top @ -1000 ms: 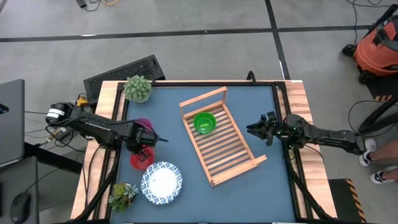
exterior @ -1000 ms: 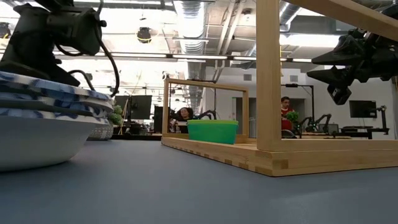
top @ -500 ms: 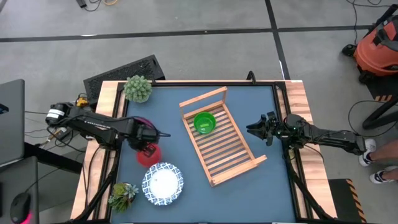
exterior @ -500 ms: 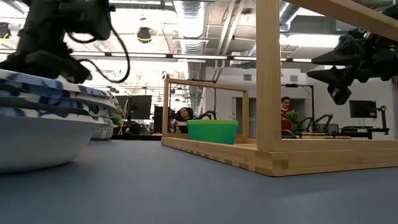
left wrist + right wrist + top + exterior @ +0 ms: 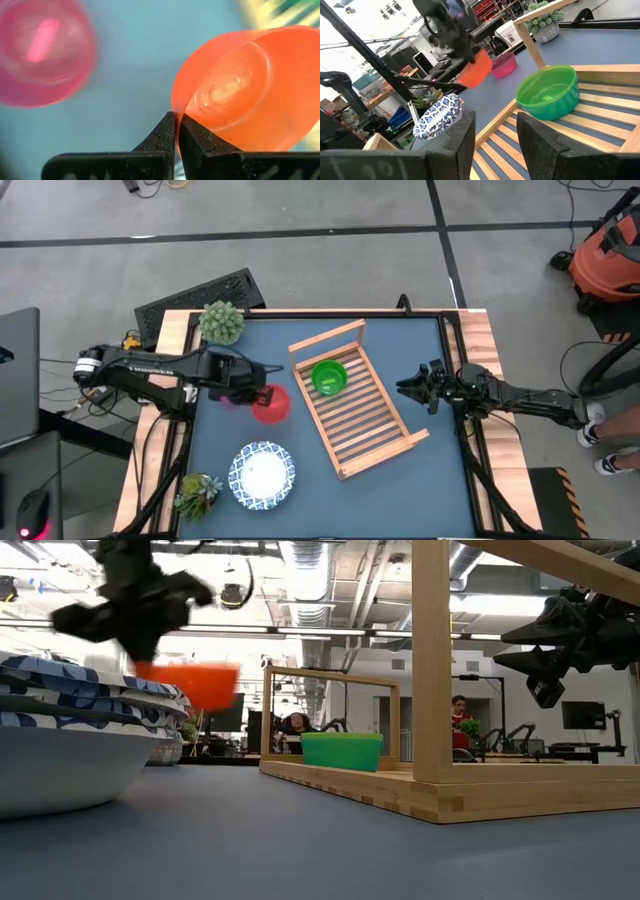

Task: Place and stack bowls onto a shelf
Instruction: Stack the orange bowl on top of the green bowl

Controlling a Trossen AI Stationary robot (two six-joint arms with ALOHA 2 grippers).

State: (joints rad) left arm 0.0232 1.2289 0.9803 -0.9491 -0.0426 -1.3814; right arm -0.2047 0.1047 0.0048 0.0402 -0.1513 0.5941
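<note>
1. Red bowl (image 5: 271,403): small, round, glossy plastic, orange-red, thin rim, smooth inside with a faint ring at the bottom.
2. Raised off the blue counter (image 5: 400,480), between the pink bowl (image 5: 228,385) and the wooden shelf (image 5: 358,408), touching neither.
3. Hangs mouth-up and roughly level in the low view; round, so no long axis to tell.
4. Left tool (image 5: 255,395): fingers pinched together on the red bowl's rim, one inside the wall and one outside, as the left wrist view shows.
5. Left arm stretched from the counter's left edge toward the shelf, wrist above the pink bowl.
6. Green bowl (image 5: 329,377) sits upright on the slats at the shelf's far end; shelf's long axis runs diagonally across the counter.
7. Patterned white dish (image 5: 262,474) lies near the front-left corner, beside a small plant (image 5: 197,492).
8. Right tool (image 5: 408,390) hovers off the shelf's right side, fingers parted, holding nothing; right arm reaches in from the right edge.
</note>
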